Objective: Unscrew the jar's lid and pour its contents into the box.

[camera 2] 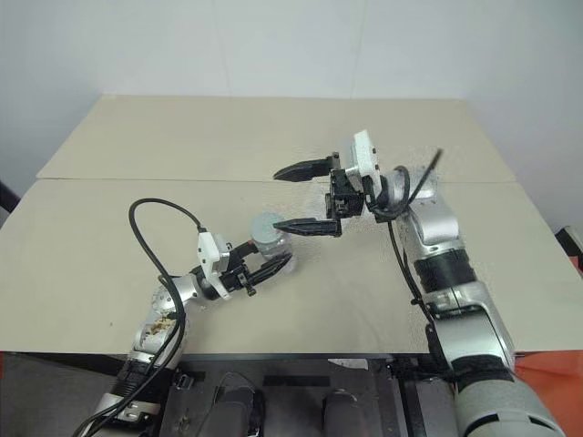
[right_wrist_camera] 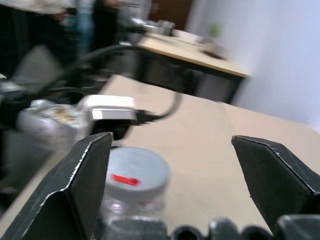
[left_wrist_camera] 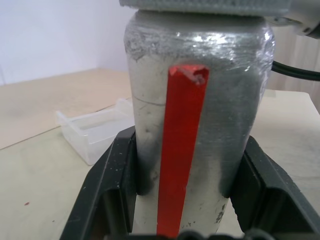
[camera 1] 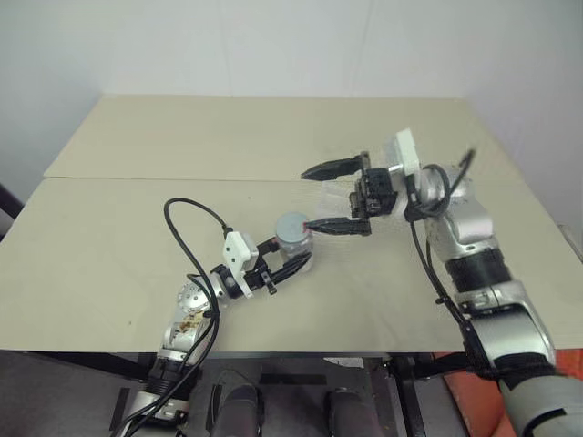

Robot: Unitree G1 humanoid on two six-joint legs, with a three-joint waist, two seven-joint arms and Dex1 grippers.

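The left pincer [camera 1: 293, 265] sits low over the near part of the beige surface [camera 1: 118, 246], its two black fingers clamped on the body of the jar [camera 1: 295, 238]. From the head views the jar stands roughly upright in that grip, raised off the surface and leaning a little. In the left wrist view the jar's silvery wall carries a long red stripe [left_wrist_camera: 182, 145] running down its side, and a black finger presses against it on each flank. The grey lid [camera 1: 292, 224] sits on top of the jar; in the right wrist view it appears as a round flat cap with a small red mark [right_wrist_camera: 125, 179] on it.

Behind the jar in the left wrist view, the box [left_wrist_camera: 92, 131] rests on the surface, a clear low-walled rectangle standing apart from the jar. In the head views it is only a faint transparent shape near the right pincer, too hard to make out for a firm placement.

Further right, the right pincer [camera 1: 339, 195] hangs above the surface at about the height of the lid, pointing across toward the robot's left. Its fingers are spread wide and grip nothing. The nearer finger's tip lies just beside the lid's edge; whether it touches cannot be told. The other finger stands well clear, up and farther back.
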